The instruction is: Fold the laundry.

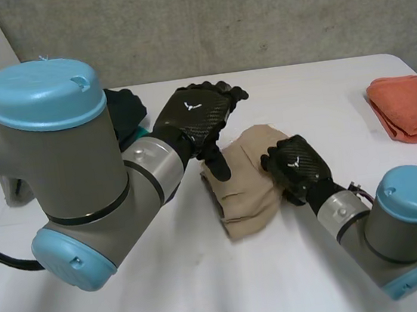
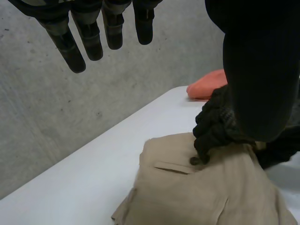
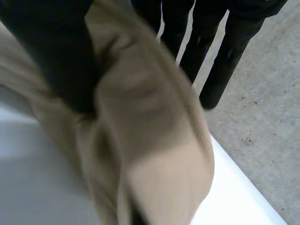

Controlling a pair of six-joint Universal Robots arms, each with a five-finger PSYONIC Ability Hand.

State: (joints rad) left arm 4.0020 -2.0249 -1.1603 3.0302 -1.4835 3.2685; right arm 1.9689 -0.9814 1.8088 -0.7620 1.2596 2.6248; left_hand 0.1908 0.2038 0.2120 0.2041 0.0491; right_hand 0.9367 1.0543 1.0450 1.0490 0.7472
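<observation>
White table (image 1: 210, 293): bare at the front edge.
Right arm (image 1: 400, 231): reaching in from the front right. Left arm (image 1: 65, 166): large at the front left, reaching towards mid-table.
Beige trousers (image 1: 245, 197): folded into a compact bundle at mid-table, between the two hands, with a slit pocket facing up in the left wrist view.
Right hand (image 1: 299, 166): on the right edge of the bundle; fingers (image 3: 211, 51) and thumb closed on a fold of the beige cloth, which runs between them in the right wrist view.
Left hand (image 1: 197, 115): just beyond the bundle's left side, raised; fingers (image 2: 79, 42) straight and spread, holding nothing, thumb pointing down to the bundle's left edge; cannot tell whether touching it.
Dark cloth (image 1: 128, 109): crumpled heap behind the left arm, towards the far left of the table, partly hidden.
Orange towel (image 1: 411, 104): folded, at the far right of the table, well apart from the trousers.
Grey wall (image 1: 252, 13): behind the table's far edge.
</observation>
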